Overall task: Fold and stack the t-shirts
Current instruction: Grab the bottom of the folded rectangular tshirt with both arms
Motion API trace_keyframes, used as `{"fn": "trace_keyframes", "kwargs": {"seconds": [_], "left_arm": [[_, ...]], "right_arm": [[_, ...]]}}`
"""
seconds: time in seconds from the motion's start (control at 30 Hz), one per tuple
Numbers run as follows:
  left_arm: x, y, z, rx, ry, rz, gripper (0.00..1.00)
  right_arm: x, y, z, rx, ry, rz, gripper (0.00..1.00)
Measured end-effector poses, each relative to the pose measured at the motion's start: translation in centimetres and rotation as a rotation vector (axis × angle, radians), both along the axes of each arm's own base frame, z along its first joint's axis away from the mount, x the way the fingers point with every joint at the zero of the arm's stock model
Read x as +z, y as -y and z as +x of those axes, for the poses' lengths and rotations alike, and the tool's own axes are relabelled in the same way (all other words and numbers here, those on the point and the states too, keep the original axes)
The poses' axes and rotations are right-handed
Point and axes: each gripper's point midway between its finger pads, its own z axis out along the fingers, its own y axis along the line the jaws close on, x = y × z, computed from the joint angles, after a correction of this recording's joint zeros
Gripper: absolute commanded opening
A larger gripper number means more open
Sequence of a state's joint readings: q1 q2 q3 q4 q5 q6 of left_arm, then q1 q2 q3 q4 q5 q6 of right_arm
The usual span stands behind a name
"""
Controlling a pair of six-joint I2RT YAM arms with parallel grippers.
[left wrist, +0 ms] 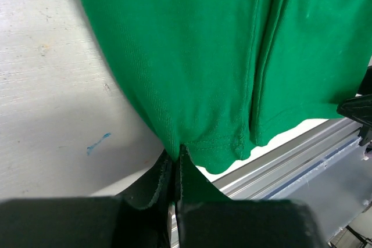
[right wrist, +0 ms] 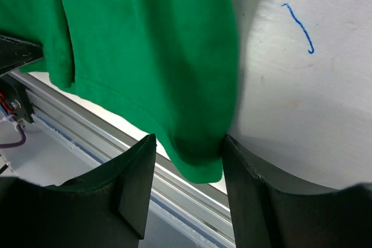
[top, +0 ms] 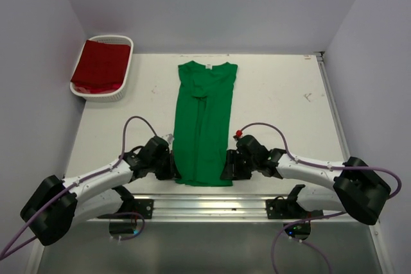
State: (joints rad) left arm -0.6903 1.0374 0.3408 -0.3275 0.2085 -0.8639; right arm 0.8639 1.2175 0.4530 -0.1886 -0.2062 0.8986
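The bright green t-shirt [top: 205, 120] lies on the white table as a long narrow strip, collar and white label at the far end. My left gripper [top: 172, 166] sits at its near left hem corner. In the left wrist view the gripper [left wrist: 175, 158] is shut, pinching the hem edge of the green cloth [left wrist: 197, 56]. My right gripper [top: 226, 166] is at the near right hem corner. In the right wrist view it [right wrist: 189, 143] stands open, with the green corner [right wrist: 145, 39] hanging between the two fingers. The dark red t-shirt [top: 99, 65] lies folded in the basket.
The white slatted basket [top: 123, 93] stands at the far left corner against the wall. An aluminium rail [top: 212, 205] runs along the near table edge just behind both grippers. Walls close in the table at the left, back and right.
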Motion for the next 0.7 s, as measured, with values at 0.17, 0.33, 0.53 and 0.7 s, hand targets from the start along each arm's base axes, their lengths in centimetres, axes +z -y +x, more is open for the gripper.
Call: {"fn": "trace_keyframes", "kwargs": {"seconds": [0.17, 0.33, 0.53, 0.7], "left_arm": [[0.1, 0.1, 0.0, -0.007, 0.012, 0.001, 0.00], [0.2, 0.2, -0.3, -0.011, 0.014, 0.006, 0.00], [0.2, 1.1, -2.1, -0.079, 0.010, 0.012, 0.00], [0.5, 2.0, -5.4, -0.178, -0.019, 0.031, 0.00]], "right_arm": [[-0.1, -0.2, -0.1, -0.001, -0.004, 0.001, 0.38], [-0.3, 0.1, -0.7, 0.002, -0.016, -0.015, 0.00], [-0.2, 0.2, -1.9, 0.033, -0.024, -0.028, 0.00], [0.5, 0.6, -4.3, 0.093, -0.023, -0.049, 0.00]]}}
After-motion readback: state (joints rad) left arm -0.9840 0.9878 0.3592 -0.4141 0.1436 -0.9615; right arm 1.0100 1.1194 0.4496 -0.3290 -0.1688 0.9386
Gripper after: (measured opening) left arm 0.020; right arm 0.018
